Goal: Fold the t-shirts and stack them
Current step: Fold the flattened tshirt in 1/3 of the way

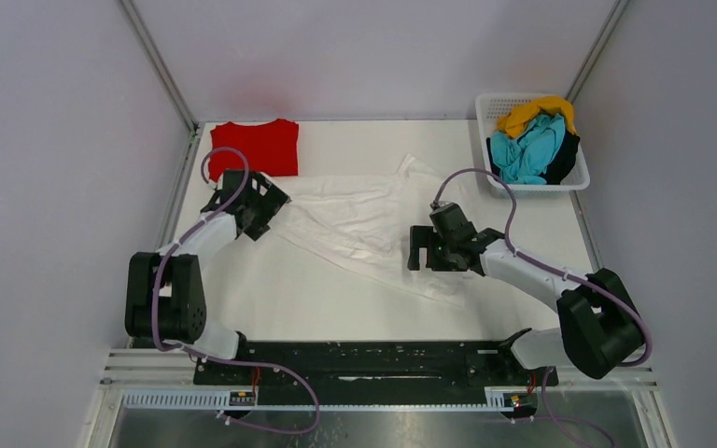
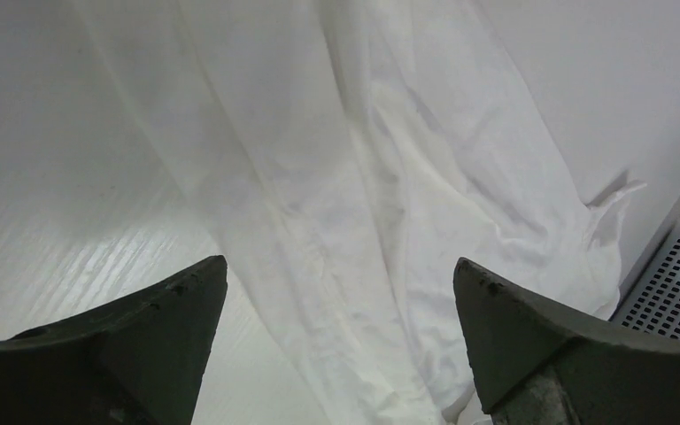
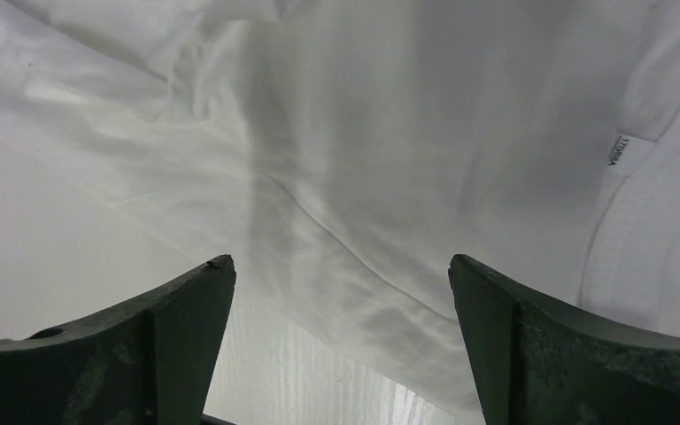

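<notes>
While the white t-shirt (image 1: 364,224) lies rumpled across the middle of the desk (image 1: 336,303), the red t-shirt (image 1: 257,147) sits folded at its far left. Left gripper (image 2: 338,262) and right gripper (image 3: 341,260) hover over the white cloth, jaws wide apart, holding nothing.

From above, the left gripper (image 1: 266,207) covers the left edge of the white t-shirt (image 1: 355,219), and the right gripper (image 1: 417,250) covers a part of its near side. In the basket (image 1: 497,103) the black t-shirt (image 1: 569,155) lies mostly under the teal t-shirt (image 1: 527,149); their shapes cannot be told. The left wrist view cuts the basket at its right edge. The print on the label (image 3: 617,150) is too small to read.
</notes>
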`<state>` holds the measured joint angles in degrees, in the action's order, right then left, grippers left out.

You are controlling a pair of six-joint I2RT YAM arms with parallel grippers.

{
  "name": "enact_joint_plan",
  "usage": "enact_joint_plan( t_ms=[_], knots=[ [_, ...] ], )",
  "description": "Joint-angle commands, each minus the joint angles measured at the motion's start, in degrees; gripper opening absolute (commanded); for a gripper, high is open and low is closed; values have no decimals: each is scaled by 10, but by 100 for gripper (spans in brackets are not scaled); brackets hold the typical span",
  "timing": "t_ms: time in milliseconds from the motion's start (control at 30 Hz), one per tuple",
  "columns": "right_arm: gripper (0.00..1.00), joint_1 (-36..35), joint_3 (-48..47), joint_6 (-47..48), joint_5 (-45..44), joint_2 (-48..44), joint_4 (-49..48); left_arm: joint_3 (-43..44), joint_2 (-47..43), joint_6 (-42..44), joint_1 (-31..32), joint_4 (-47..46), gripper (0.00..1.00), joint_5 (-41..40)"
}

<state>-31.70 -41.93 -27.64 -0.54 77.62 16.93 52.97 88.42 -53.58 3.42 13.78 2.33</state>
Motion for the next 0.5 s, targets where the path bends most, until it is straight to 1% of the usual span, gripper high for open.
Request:
enact_joint_plan(
  t_ms=[0,100,167,233,367,467],
  knots=[
    [99,-13,-4,-9,0,29,-41,-41,-21,4,-2,-120,99,-10],
    [100,-15,-27,-10,3,73,-59,37,75,9,1,-98,99,56],
    [99,-15,-30,-18,3,93,-70,80,142,7,9,-83,99,66],
    [100,-15,-20,-29,1,97,-68,91,174,4,16,-72,99,76],
    [100,-15,30,-57,-2,81,-60,67,187,6,27,-62,99,87],
    [99,-14,73,-64,34,48,-28,30,165,21,41,-36,99,97]
  ],
)
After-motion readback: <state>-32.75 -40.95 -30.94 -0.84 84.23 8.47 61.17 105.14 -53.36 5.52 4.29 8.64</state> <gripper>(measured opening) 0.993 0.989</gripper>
